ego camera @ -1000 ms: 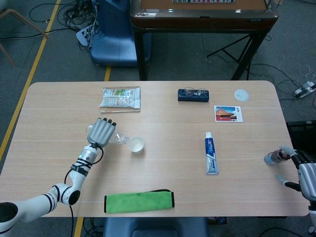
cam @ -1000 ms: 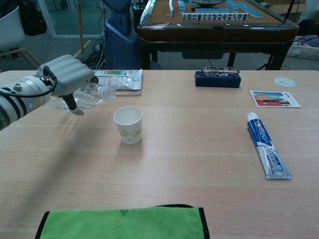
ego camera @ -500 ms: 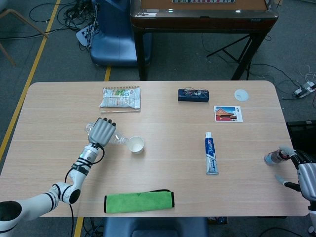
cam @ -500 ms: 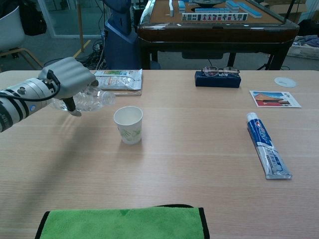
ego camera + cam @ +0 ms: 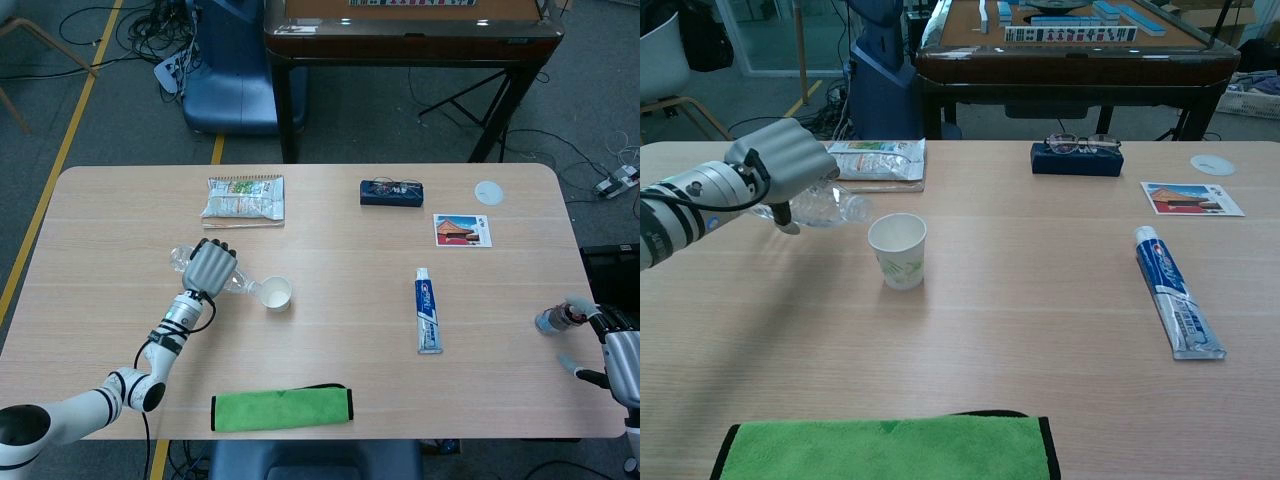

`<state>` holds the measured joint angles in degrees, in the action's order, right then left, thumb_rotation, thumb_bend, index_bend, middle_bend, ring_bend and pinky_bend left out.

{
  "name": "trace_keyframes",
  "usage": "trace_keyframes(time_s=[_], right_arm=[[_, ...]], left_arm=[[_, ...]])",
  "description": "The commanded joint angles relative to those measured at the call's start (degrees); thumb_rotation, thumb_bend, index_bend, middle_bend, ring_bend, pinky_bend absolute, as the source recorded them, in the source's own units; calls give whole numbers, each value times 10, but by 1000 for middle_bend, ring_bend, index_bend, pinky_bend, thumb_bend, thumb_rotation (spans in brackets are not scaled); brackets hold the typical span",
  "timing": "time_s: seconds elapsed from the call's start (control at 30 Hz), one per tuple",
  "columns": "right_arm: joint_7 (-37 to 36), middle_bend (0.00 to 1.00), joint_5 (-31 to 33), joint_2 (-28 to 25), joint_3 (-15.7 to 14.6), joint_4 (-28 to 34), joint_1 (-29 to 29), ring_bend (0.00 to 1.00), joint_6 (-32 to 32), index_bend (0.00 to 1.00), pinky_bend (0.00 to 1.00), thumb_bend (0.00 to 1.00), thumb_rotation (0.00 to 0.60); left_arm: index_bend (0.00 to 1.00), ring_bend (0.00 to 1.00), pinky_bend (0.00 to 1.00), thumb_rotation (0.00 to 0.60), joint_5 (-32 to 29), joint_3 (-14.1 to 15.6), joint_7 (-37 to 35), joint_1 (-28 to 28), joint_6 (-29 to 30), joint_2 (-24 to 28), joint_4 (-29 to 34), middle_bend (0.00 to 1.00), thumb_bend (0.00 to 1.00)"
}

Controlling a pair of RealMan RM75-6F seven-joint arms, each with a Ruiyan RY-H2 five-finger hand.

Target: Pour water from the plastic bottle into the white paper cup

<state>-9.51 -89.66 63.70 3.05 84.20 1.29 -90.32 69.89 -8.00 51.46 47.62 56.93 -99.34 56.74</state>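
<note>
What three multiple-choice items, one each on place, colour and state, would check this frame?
1. Where is the cup relative to the bottle?
A. Just beyond the bottle's mouth
B. On the green cloth
C. By the toothpaste

2. What colour is the cloth at the near table edge?
A. Blue
B. Green
C. White

3. How is the bottle held?
A. Upright in the right hand
B. Lying free on the table
C. Tipped toward the cup in the left hand

Key: 1 A, the cup stands right by the bottle's mouth; 2 B, both views show it green; 3 C, the left hand grips it, neck slanting down.
</note>
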Motion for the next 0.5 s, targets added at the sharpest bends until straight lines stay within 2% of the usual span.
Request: trace_keyframes(time_s=[0.03, 0.33, 0.5], right_arm=[[-1, 335, 0, 0, 0, 0, 0, 280, 0, 244, 480, 48, 600], [-1, 335, 1, 0, 0, 0, 1, 280, 2, 244, 480, 48, 600], [0, 335, 2, 0, 0, 0, 1, 280, 4, 244, 480, 48, 600]], left_arm=[[592, 528, 661, 600, 5, 1, 2, 0, 10, -8, -11, 552, 1], [601, 530, 662, 600, 21, 6, 14, 1, 28, -24, -40, 570, 1], [602, 531, 664, 600, 10, -1, 41, 3, 28, -35, -45, 572, 1]])
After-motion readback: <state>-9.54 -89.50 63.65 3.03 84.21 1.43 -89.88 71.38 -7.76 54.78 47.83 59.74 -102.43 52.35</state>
